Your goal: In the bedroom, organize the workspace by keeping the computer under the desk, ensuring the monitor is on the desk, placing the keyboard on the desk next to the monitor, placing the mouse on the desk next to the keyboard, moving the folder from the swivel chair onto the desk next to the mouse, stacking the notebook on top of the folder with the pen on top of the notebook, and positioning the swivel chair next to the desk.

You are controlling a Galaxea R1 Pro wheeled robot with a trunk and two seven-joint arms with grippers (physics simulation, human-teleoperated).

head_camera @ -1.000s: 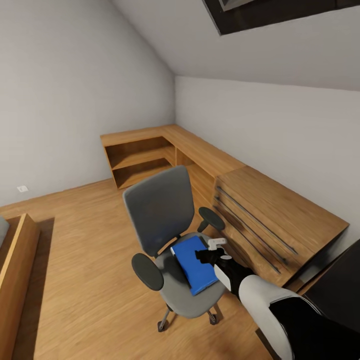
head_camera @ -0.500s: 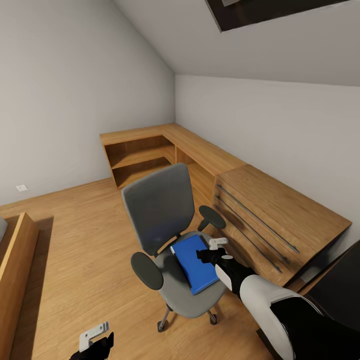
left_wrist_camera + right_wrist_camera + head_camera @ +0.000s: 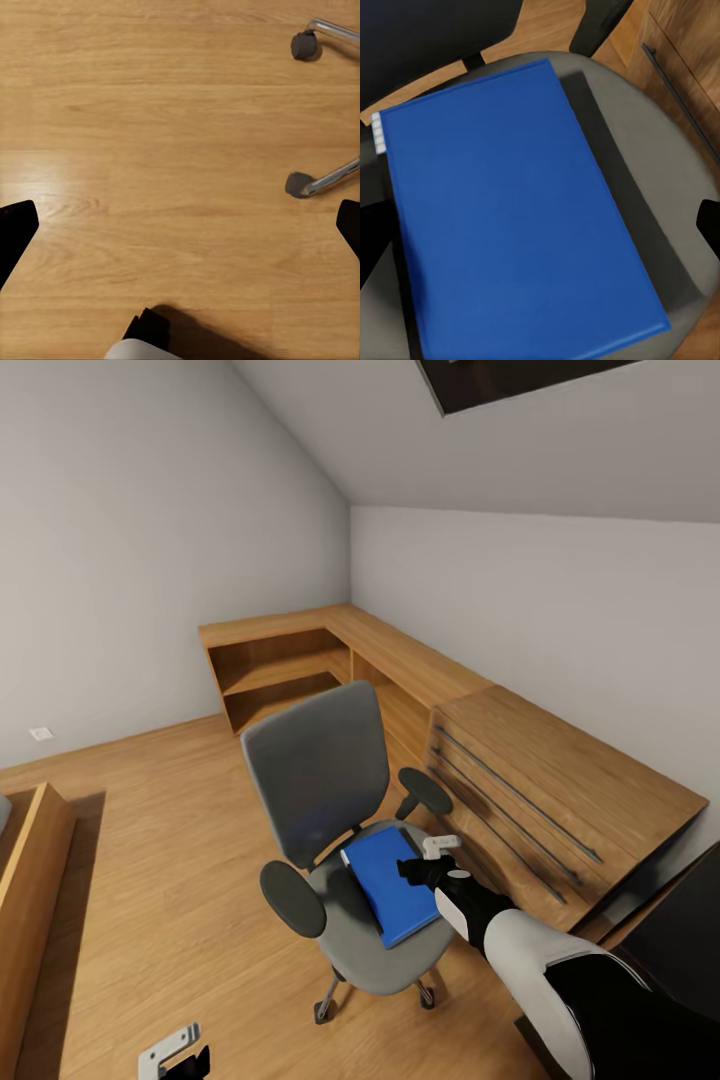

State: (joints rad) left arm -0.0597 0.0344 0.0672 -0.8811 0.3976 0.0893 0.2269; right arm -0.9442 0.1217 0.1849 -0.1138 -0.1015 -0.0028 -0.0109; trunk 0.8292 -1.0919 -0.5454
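On the grey-seated swivel chair [image 3: 345,860], the flat bright blue folder [image 3: 392,885] is lying; I'm judging it light, stiff and slick, best pinched at its overhanging edge. I'm hovering my right gripper [image 3: 428,860] just above it, jaws spread wide, holding nothing.

White-and-black right arm [image 3: 520,945], black-fingered end effector [image 3: 432,854].
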